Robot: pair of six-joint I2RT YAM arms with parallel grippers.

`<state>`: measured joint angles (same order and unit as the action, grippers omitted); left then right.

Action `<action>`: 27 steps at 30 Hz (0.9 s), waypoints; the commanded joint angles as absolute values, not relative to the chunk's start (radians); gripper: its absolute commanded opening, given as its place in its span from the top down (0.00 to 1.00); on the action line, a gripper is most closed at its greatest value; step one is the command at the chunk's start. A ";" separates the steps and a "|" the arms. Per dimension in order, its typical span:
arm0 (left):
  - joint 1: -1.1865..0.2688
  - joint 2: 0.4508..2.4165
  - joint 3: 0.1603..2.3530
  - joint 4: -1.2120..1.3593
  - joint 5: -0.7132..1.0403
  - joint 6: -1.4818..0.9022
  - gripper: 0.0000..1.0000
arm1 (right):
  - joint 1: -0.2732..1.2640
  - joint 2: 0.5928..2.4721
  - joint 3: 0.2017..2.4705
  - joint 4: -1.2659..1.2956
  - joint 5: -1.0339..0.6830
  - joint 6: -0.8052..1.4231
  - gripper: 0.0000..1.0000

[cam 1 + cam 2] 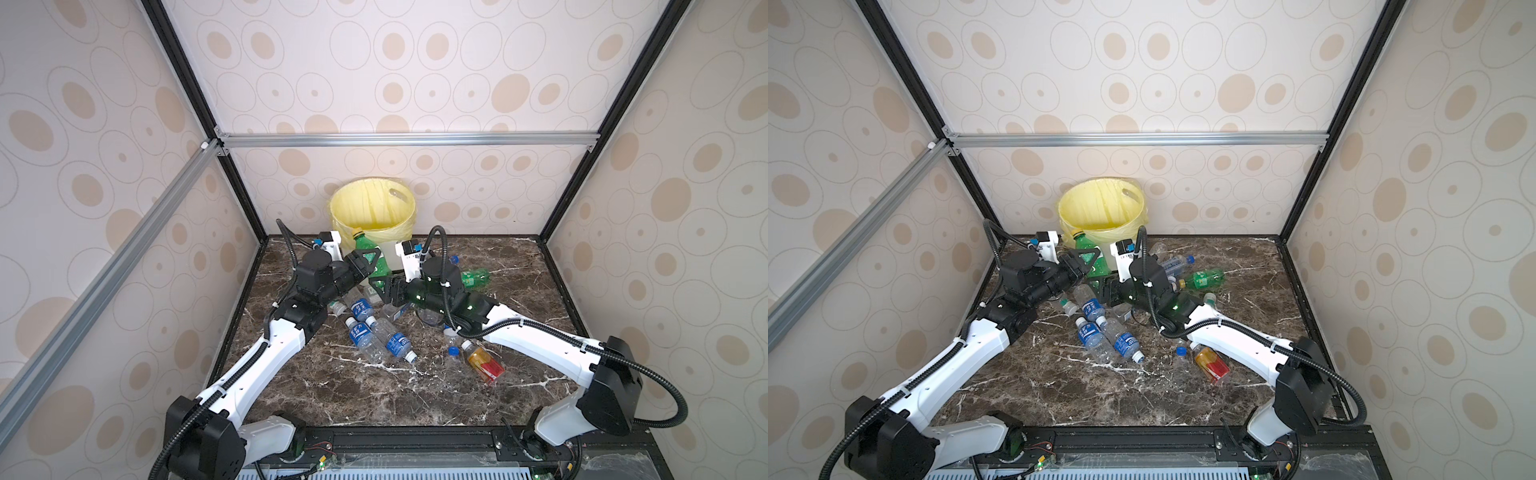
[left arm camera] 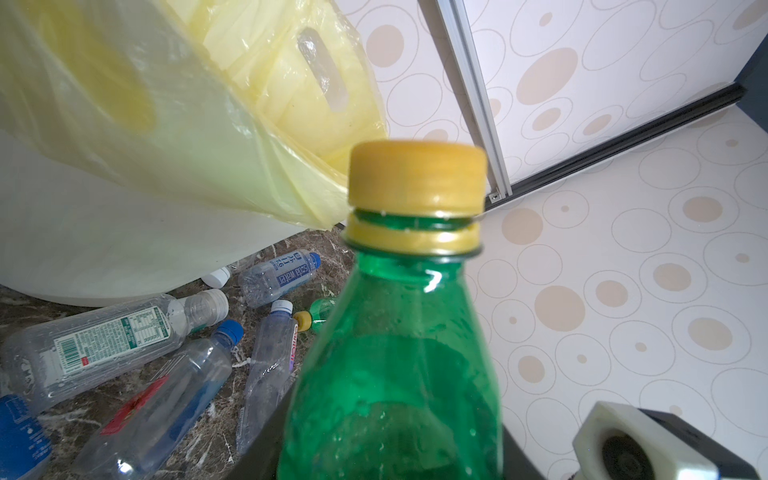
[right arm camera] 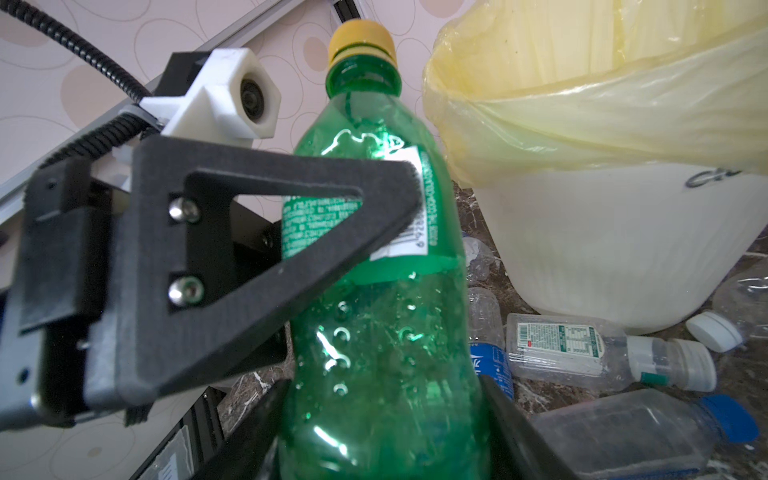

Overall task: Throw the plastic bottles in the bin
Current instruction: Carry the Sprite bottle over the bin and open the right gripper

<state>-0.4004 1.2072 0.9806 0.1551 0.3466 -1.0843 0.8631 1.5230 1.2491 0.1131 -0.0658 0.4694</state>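
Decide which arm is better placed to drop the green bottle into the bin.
Left, probably: the left gripper clamps the green bottle at its label, cap beside the bin rim; the right gripper pinches only its base.

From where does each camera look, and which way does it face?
Both top views: high at the front, looking down at the bin; left arm and right arm show.
Left wrist: faces green bottle and bin; the right wrist camera shows.
Right wrist: faces the same bottle; left end effector shows.
All share bottle and bin.
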 commanded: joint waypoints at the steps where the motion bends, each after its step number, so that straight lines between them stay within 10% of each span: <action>1: -0.413 1.207 1.002 0.196 0.371 -1.106 0.46 | 0.864 1.533 1.275 0.130 -0.060 0.463 0.45; 4: -0.414 1.205 1.024 0.162 0.354 -1.085 0.30 | 0.865 1.526 1.283 0.099 -0.042 0.452 0.47; 5: -0.413 1.206 1.044 0.136 0.344 -1.065 0.03 | 0.864 1.521 1.292 0.072 -0.024 0.443 0.48; 27: -0.309 1.137 1.350 -0.123 0.097 -0.765 0.01 | 0.863 1.453 1.719 -0.160 0.454 -0.025 0.54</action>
<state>-0.3141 1.1679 1.3201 -0.1005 0.1558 -0.8288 0.8631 1.5070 1.6627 -0.2081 0.3717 0.0910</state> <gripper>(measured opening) 0.990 0.611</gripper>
